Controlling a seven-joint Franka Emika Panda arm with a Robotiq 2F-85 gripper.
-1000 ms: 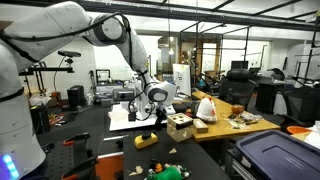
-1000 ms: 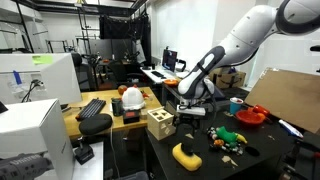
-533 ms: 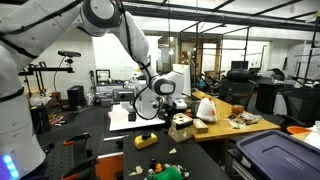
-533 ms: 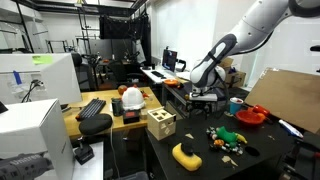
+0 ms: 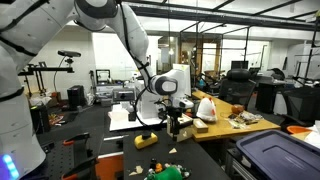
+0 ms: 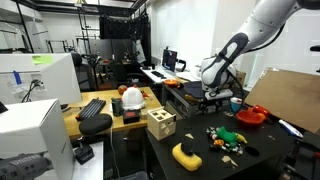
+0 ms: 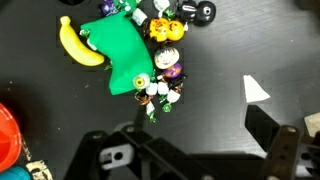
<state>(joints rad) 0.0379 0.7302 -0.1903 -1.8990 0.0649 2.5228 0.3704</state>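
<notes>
End effector: the end effector (image 6: 216, 97) hangs above the bench (image 6: 275, 150) with its jaws spread wide and nothing between them. It touches nothing.
Nearest things: a green toy (image 7: 125, 55) and a cluster of small toys (image 7: 165, 75) lie in one pile on the bench top. They are away from the corners and nearer the front edge in an exterior view.
Pile layout: in the wrist view the small toys lie against one side of the green toy, some touching it. A banana (image 7: 80, 45) lies just beside its other side.
Position of end effector: it is above the bench and off to one side of the pile, near it but apart.
Green toy, handling: it looks soft and light, like cloth or plush, so it would likely fold and give under the pads. A hold across its narrow middle looks surest, because the edges may slip out.
Small toys, handling: they look hard, light and rounded, and likely to roll or scatter if nudged. Each would need a hold square across its body, one at a time.
Banana, handling: it looks smooth and curved, and would best be taken across its thick middle.
Around: a paper scrap (image 7: 256, 90) lies flat, apart from the pile. A bowl (image 6: 251, 115) sits toward the back edge, and a wooden box (image 6: 160, 122) sits at a side edge, well apart.
</notes>
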